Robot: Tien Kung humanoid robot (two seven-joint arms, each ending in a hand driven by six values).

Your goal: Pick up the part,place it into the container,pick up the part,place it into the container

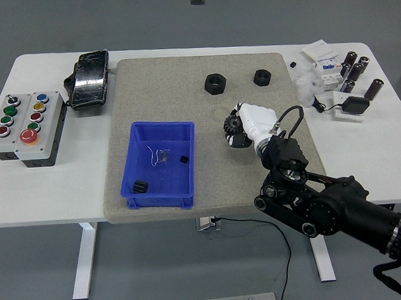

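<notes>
Two black hex nuts lie at the far side of the grey mat: a larger nut [215,84] and a smaller nut [262,77] to its right. The blue bin [159,165] sits on the mat's left half and holds two small black parts and a thin white wire. My right hand [241,126], white-backed with black fingers, hovers over the mat between the bin and the nuts, below the larger nut. Its fingers are curled, and I see a black part held in them. The left arm is out of view.
A button box [26,125] stands at the table's left, with a black pouch [89,78] behind it. Black cylinders [355,68], white blocks and a black adapter crowd the back right corner. A cable loops off my right wrist.
</notes>
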